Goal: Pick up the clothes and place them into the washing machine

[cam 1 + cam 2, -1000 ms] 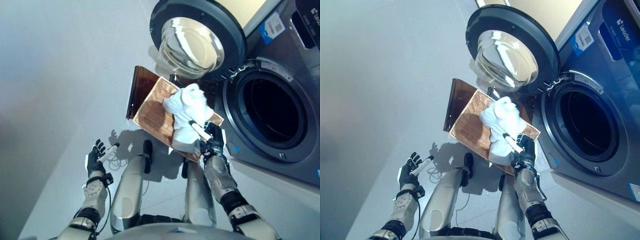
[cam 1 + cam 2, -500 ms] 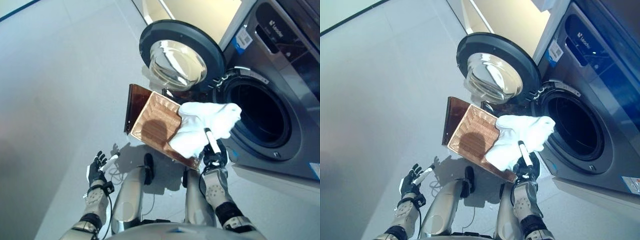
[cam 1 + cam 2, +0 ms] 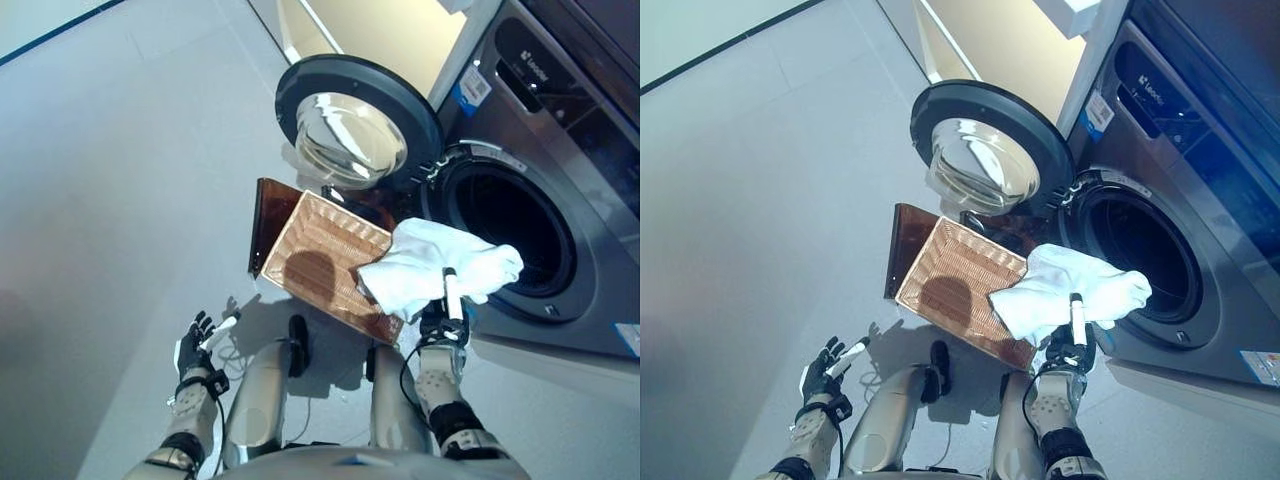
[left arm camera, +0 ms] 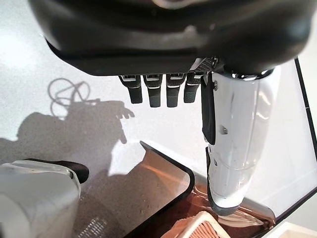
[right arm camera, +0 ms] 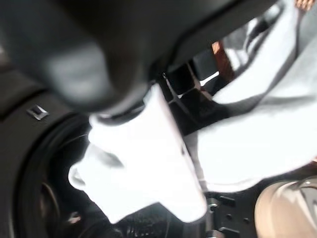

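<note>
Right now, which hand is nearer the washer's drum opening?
Right. The right hand holds the white cloth up just in front of the drum opening. The left hand hangs low over the floor, across the brown basket from it.

light comes even and bright from above me, throwing my soft shadow on the grey floor point(image 3: 120, 200). glare glints on the door glass point(image 3: 345, 125). the drum point(image 3: 1135, 260) stays dark. my right wrist view is smeared with blur; edges bend.
</note>
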